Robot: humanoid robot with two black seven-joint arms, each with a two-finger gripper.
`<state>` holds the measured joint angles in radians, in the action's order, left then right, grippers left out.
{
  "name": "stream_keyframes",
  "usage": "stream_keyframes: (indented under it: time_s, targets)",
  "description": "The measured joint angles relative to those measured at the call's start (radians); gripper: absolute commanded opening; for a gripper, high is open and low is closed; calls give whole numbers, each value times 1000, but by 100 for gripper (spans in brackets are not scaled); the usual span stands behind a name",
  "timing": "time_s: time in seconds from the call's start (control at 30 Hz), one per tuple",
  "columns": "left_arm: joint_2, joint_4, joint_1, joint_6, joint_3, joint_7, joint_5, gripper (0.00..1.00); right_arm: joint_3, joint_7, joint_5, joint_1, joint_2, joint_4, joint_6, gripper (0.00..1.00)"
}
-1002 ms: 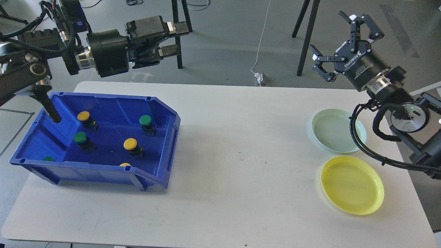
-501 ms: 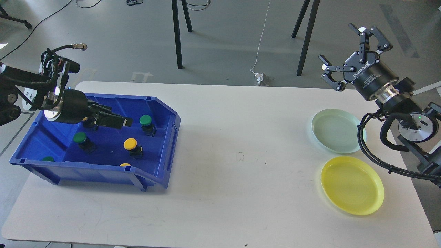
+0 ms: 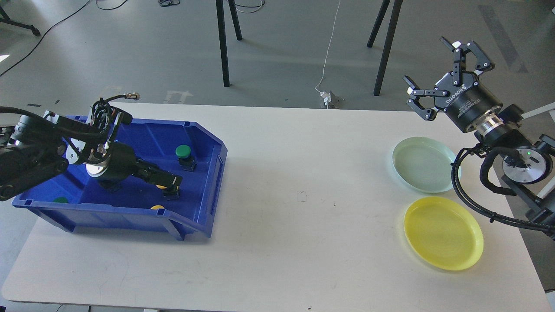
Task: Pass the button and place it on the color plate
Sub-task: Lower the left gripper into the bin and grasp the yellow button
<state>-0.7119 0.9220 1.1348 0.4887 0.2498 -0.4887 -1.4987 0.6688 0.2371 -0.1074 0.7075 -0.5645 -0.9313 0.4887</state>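
A blue bin [image 3: 113, 217] at the table's left holds several buttons with black bases. A green-capped button [image 3: 183, 151] stands at its back right. A yellow cap [image 3: 157, 207] and a green cap [image 3: 60, 200] peek over the front wall. My left gripper [image 3: 168, 180] is low inside the bin, its fingers at a yellow button [image 3: 162, 186] that they mostly hide; I cannot tell whether they grip it. My right gripper [image 3: 446, 65] is open and empty, raised above the table's far right. The pale green plate [image 3: 422, 164] and the yellow plate [image 3: 443, 232] are empty.
The white table [image 3: 303, 242] spans the view. My right arm's cables [image 3: 466, 195] hang over the right rim of the pale green plate. Black stand legs [image 3: 225, 47] stand on the floor behind the table.
My left gripper came down from high above the bin into it, then moved forward and right onto the yellow button. My right gripper drifted slightly right and down, still open.
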Motion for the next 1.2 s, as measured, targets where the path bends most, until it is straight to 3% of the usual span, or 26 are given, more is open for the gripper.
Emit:
stream_keyframes:
  time_s: [0.37,0.83,1.2]
  targets:
    - [56,-94,-32,0,1,0,3,99,0,1,0,-17,0,0,0,99]
    - [75,-104,-50,0,-4,0,7,97,5,2,0,-28,-1,0,0,99]
    - [109,-145,-75,0,-6,0,14,87,15,4,0,-43,-2,-1,0,99]
